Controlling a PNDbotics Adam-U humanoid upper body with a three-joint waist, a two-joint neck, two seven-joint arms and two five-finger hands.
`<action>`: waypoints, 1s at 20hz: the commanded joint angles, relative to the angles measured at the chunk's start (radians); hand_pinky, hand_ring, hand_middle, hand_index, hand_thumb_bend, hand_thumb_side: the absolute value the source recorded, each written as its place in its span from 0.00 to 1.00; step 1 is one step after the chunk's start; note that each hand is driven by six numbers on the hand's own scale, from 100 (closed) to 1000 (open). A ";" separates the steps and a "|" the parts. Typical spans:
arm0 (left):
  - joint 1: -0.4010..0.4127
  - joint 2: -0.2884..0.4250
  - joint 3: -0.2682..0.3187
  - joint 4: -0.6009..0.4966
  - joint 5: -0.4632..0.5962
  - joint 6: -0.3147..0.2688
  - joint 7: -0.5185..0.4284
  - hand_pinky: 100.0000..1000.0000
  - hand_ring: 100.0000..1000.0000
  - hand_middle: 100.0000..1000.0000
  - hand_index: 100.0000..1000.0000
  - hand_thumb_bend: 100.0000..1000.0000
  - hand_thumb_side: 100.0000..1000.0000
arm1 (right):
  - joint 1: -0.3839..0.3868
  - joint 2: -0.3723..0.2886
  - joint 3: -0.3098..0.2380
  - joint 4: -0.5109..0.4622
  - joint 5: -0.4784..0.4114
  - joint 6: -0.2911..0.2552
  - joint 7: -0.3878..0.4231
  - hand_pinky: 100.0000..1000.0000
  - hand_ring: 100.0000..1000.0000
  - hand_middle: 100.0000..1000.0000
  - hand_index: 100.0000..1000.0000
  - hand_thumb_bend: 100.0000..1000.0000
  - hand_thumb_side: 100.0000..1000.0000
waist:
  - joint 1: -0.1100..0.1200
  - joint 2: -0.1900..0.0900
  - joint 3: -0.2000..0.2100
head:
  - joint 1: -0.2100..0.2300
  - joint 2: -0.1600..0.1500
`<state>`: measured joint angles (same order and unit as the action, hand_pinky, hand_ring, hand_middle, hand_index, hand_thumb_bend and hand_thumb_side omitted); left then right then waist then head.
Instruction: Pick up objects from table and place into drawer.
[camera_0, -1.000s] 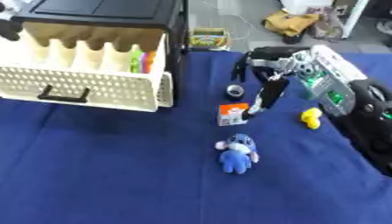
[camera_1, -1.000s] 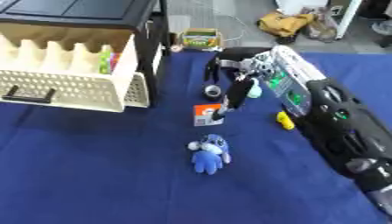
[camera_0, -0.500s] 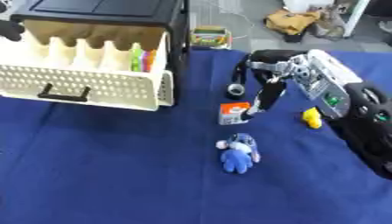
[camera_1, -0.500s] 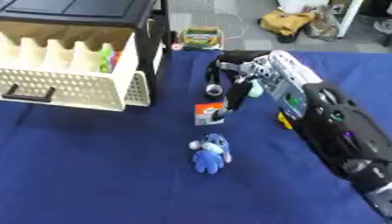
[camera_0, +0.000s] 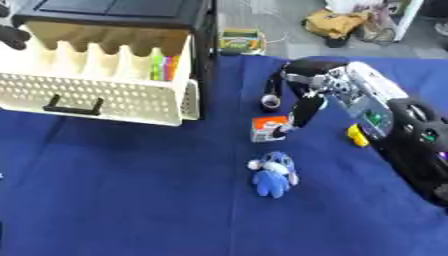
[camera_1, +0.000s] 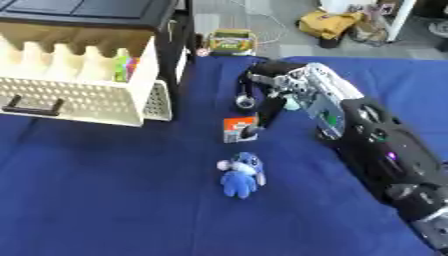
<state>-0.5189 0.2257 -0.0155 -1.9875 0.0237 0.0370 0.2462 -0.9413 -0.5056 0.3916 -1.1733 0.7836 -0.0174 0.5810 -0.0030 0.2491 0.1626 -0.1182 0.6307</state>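
Observation:
A cream perforated drawer (camera_0: 96, 97) stands pulled out of a black cabinet (camera_0: 114, 10) at the upper left, with colourful items (camera_0: 163, 67) at its right end. On the blue cloth lie a small orange-and-white box (camera_0: 264, 128), a blue plush toy (camera_0: 273, 172), a small dark round thing (camera_0: 269, 103) and a yellow thing (camera_0: 357, 135). My right hand (camera_0: 304, 85) reaches in from the right, open, fingers pointing down; one fingertip (camera_0: 282, 131) touches the box's right edge. A dark shape (camera_0: 10, 36) at the left edge by the drawer may be my left hand.
The blue cloth covers the table (camera_0: 122, 200), with free room in front and to the left. Beyond the far edge a colourful box (camera_1: 229, 41) and a yellow bag (camera_1: 328, 22) lie on the floor. My right forearm (camera_1: 376, 145) spans the right side.
My right hand has barely shifted, its fingertip settling against the small box. The box, the plush toy and the drawer stay where they were.

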 joint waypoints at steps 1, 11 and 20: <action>-0.010 0.004 0.007 -0.012 0.004 -0.002 -0.002 0.51 0.32 0.44 0.81 0.00 1.00 | -0.024 -0.006 -0.017 0.013 0.014 0.006 -0.016 0.00 0.22 0.56 0.75 0.62 0.23 | 0.003 -0.014 0.002 | -0.004 -0.012; -0.009 0.000 0.007 -0.012 0.006 -0.002 -0.005 0.51 0.32 0.44 0.81 0.00 1.00 | -0.019 0.003 -0.018 0.041 0.042 0.004 -0.045 0.00 0.22 0.55 0.73 0.60 0.24 | 0.002 -0.008 0.001 | -0.014 -0.022; -0.007 -0.002 0.007 -0.012 0.008 -0.003 -0.007 0.51 0.32 0.44 0.81 0.00 1.00 | -0.021 0.016 -0.022 0.065 0.058 0.009 -0.055 0.00 0.21 0.55 0.73 0.59 0.24 | 0.006 -0.009 0.001 | -0.064 -0.036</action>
<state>-0.5180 0.2173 -0.0152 -1.9875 0.0260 0.0374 0.2422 -0.9414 -0.4792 0.3818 -1.1052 0.8347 -0.0104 0.5313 -0.0004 0.2572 0.1640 -0.1777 0.6075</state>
